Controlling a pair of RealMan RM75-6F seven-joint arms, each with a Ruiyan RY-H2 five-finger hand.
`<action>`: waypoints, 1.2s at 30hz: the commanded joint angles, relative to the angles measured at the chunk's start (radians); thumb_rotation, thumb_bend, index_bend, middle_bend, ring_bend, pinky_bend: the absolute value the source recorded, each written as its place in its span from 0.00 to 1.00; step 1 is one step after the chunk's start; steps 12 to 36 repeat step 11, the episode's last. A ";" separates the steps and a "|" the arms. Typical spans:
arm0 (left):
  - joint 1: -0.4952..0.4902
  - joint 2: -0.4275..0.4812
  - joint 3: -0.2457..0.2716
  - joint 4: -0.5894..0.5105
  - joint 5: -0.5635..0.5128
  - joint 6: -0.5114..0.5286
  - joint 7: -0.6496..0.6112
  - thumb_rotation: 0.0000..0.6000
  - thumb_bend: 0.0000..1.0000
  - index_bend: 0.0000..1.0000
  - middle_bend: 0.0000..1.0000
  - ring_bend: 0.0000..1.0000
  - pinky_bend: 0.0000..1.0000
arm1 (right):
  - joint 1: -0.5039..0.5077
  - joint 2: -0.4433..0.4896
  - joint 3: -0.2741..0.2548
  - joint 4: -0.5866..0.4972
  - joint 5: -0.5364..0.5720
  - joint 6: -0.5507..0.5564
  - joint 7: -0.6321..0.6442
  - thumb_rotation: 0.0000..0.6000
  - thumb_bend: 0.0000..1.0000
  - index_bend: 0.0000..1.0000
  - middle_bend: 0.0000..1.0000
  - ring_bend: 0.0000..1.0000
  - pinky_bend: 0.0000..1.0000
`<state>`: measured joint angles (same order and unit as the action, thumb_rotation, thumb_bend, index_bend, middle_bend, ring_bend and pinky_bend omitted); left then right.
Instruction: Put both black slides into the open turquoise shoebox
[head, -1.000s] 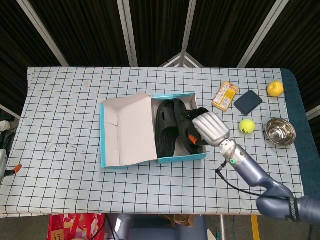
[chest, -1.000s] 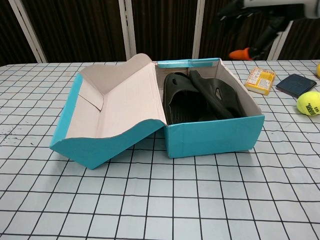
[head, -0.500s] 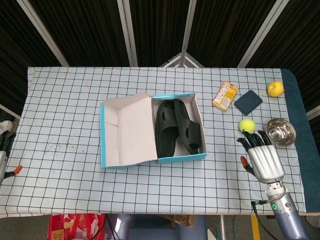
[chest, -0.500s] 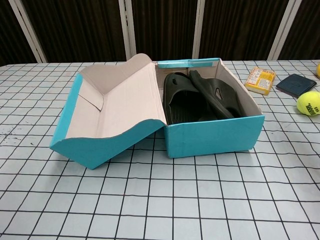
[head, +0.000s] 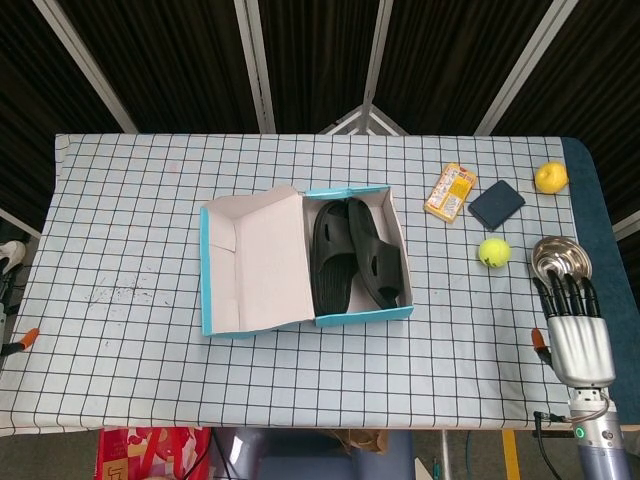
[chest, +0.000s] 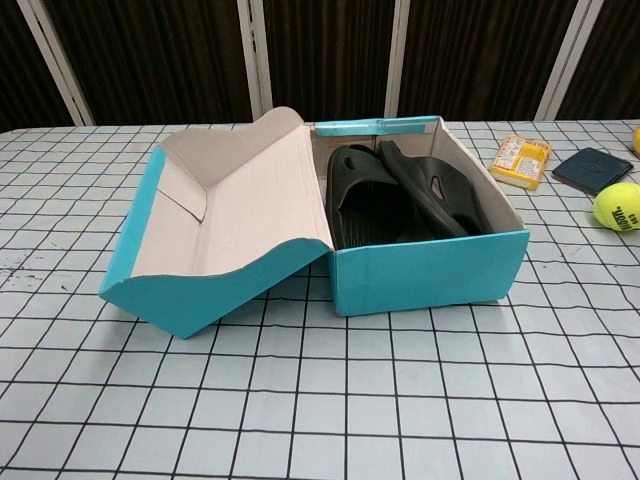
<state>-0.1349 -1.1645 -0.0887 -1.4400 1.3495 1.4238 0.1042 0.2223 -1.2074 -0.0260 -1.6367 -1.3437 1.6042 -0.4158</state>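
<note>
Both black slides (head: 358, 257) are seen inside the turquoise shoebox (head: 365, 316), one leaned on the other so the pair fits, and the task is judged complete. Nothing is held by the right hand (head: 577, 335), its fingers spread near the table's right edge; the left hand is barely visible.

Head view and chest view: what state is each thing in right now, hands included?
turquoise shoebox: open, lid folded back to its left.
black slides: both inside the box; one flat, the other leaning on edge.
right hand: holds nothing, fingers apart, beside the steel bowl.
left hand: barely in view at the edge, state unclear.
</note>
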 joint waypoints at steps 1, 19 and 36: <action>0.009 -0.028 -0.007 0.050 0.067 0.078 -0.054 1.00 0.28 0.07 0.00 0.00 0.09 | -0.025 -0.032 0.029 0.041 -0.041 0.055 0.010 1.00 0.37 0.12 0.07 0.01 0.00; 0.008 -0.067 -0.012 0.153 0.140 0.148 -0.168 1.00 0.27 0.06 0.00 0.00 0.09 | -0.051 -0.041 0.050 0.066 -0.056 0.051 -0.015 1.00 0.37 0.12 0.07 0.01 0.00; 0.008 -0.067 -0.012 0.153 0.140 0.148 -0.168 1.00 0.27 0.06 0.00 0.00 0.09 | -0.051 -0.041 0.050 0.066 -0.056 0.051 -0.015 1.00 0.37 0.12 0.07 0.01 0.00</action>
